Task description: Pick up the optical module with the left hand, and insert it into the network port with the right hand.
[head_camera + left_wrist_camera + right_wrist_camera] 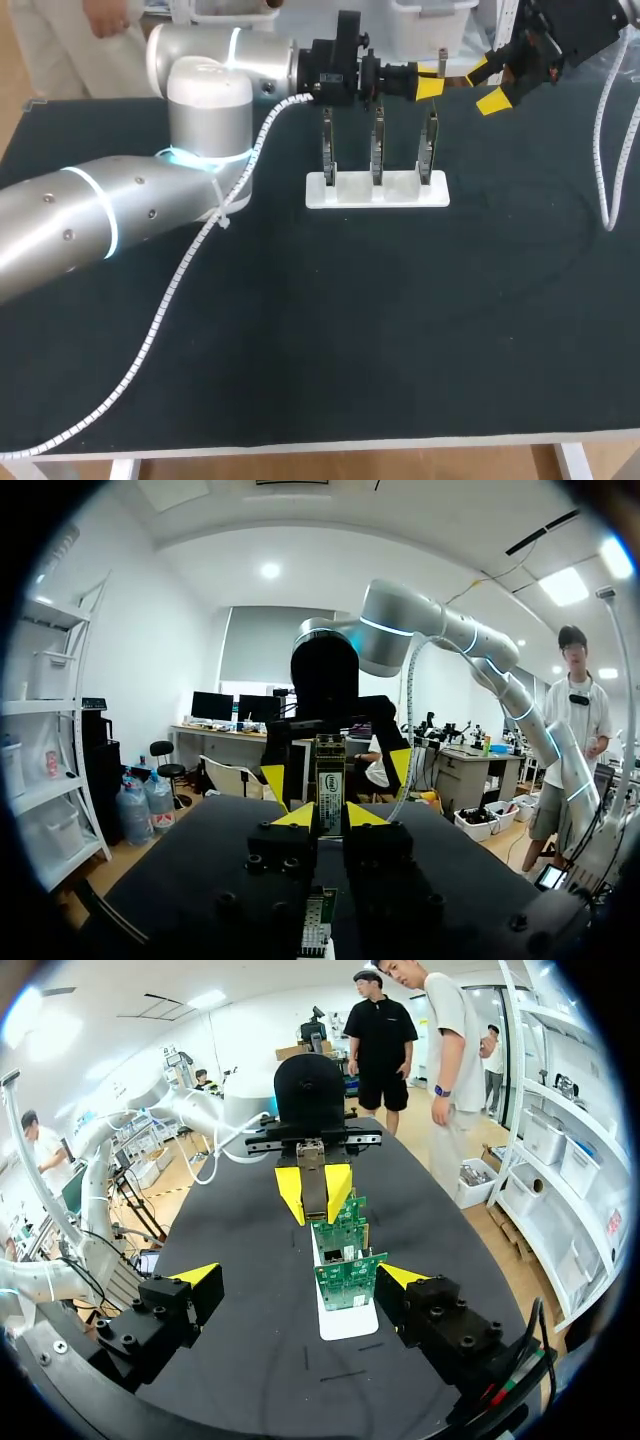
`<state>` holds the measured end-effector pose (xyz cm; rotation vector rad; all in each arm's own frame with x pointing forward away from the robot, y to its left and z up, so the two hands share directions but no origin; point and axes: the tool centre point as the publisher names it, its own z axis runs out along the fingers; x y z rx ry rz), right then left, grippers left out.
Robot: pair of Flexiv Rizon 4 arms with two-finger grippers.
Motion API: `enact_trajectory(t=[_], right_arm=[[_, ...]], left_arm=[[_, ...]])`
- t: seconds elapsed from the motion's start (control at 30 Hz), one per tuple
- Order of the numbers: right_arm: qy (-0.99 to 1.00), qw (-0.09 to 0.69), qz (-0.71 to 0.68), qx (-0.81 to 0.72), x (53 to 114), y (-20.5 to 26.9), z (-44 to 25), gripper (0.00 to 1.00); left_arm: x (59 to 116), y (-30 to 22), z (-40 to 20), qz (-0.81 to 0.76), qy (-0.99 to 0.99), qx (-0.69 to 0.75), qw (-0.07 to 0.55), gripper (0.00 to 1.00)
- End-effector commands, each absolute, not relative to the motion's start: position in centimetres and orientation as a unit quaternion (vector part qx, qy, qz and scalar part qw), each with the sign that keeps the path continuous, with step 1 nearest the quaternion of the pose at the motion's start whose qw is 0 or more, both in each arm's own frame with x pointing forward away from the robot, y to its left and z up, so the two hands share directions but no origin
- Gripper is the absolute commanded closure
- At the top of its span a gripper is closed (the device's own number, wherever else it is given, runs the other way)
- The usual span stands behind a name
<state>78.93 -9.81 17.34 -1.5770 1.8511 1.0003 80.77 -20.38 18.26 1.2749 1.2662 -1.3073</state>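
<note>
My left gripper (432,85) is held above the right end of the white rack (377,191), shut on the optical module (456,81), a slim metal bar that sticks out past its yellow tips. In the left wrist view the module (330,784) stands upright between the fingers (298,816). Three green circuit boards (345,1258) stand in the rack under the module. My right gripper (487,87) hangs open just beyond the module's free end, facing the left gripper. Its wrist view shows the module (314,1182) ahead, with nothing between its own tips (300,1275).
White ribbed cables lie on the black table: one (165,300) trails from my left arm to the front left corner, another (603,150) hangs at the right edge. The rack (345,1322) stands at the back middle of the table.
</note>
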Motion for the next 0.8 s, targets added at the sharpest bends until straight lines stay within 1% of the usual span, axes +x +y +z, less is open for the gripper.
enact_trajectory(t=[0.03,0.33,0.8], right_arm=[[0.682,0.261,0.36,-0.58,78.9,-9.7,17.8,0.0],[0.69,0.276,0.351,-0.57,80.1,-9.4,19.2,0.0],[0.648,0.277,0.359,-0.612,81.5,-7.7,21.2,0.0]], left_arm=[[80.8,-20.4,18.2,-0.527,0.51,0.515,0.444,1.0],[80.8,-20.4,18.2,-0.527,0.51,0.515,0.444,1.0],[80.8,-20.4,18.2,-0.527,0.51,0.515,0.444,1.0]])
